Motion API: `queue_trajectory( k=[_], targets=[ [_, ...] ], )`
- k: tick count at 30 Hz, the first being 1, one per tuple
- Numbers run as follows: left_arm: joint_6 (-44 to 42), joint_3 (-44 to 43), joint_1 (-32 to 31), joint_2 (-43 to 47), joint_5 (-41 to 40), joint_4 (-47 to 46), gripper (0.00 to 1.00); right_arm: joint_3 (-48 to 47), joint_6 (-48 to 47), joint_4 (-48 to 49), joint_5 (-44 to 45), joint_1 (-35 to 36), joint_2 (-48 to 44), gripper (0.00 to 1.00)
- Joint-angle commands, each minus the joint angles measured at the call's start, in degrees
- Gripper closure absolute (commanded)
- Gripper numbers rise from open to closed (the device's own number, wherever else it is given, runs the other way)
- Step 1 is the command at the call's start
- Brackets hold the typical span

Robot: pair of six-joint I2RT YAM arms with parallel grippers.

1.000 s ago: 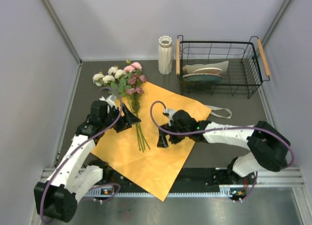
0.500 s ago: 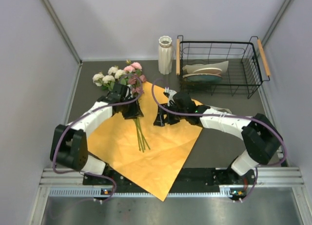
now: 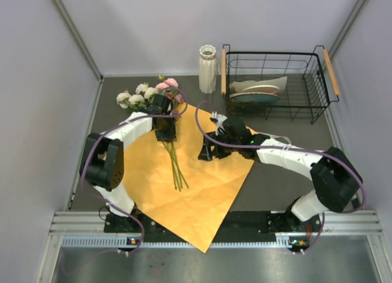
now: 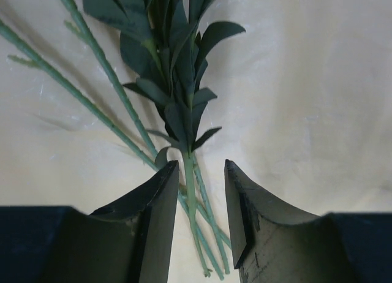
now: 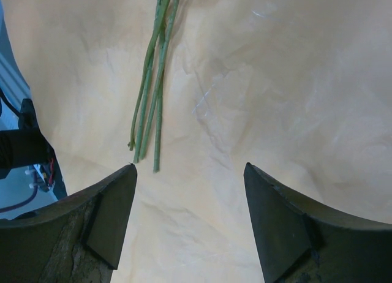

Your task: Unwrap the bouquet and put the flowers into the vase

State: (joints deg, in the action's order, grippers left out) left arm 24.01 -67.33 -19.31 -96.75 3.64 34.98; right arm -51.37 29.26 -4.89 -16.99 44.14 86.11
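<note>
The bouquet lies unwrapped: the orange paper is spread flat, and the flowers rest on it with their thin green stems pointing toward the near edge. My left gripper hangs over the leafy upper stems. In the left wrist view its jaws stand partly open astride the stems, with a gap on each side. My right gripper is open over bare paper just right of the stem ends, holding nothing. The white ribbed vase stands upright at the back.
A black wire basket holding plates sits at the back right beside the vase. A cream ribbon lies on the dark table right of the paper. Grey walls close in the left, right and back.
My left arm swung away from me and to the right, onto the stems, its jaws narrowing. My right gripper moved away from me across the paper, then held.
</note>
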Motion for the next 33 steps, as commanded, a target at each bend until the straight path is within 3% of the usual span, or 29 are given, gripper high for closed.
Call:
queue_trajectory(
  k=[1, 5, 9, 24, 29, 33],
  targets=[
    [-1.42, -4.21, -0.2, -4.06, -0.65, 1.14, 0.61, 0.75, -1.57, 1.02, 0.65, -1.42, -3.4, 0.28],
    [-0.9, -4.65, -0.38, -3.36, -1.97, 1.32, 0.73, 2.15, -2.53, 0.75, 0.73, -2.21, -5.16, 0.28],
    [-0.89, -3.69, -0.55, -3.18, -0.75, 1.76, 0.75, 3.38, -2.63, 0.49, 0.21, -3.09, -6.12, 0.28],
    [-0.98, 3.17, -0.55, -1.6, 1.11, -0.7, 0.74, 3.56, -2.63, 0.58, -1.11, -3.18, -6.3, 0.28],
    [-0.46, 4.22, -0.73, 0.5, 1.19, -1.5, 0.93, 3.65, -2.19, 0.67, -1.29, -3.27, -6.48, 0.28],
    [-0.46, 3.79, -0.73, 2.0, 1.54, -1.58, 0.87, 3.39, -1.83, 1.02, -1.81, -3.18, -6.04, 0.28]
  ],
)
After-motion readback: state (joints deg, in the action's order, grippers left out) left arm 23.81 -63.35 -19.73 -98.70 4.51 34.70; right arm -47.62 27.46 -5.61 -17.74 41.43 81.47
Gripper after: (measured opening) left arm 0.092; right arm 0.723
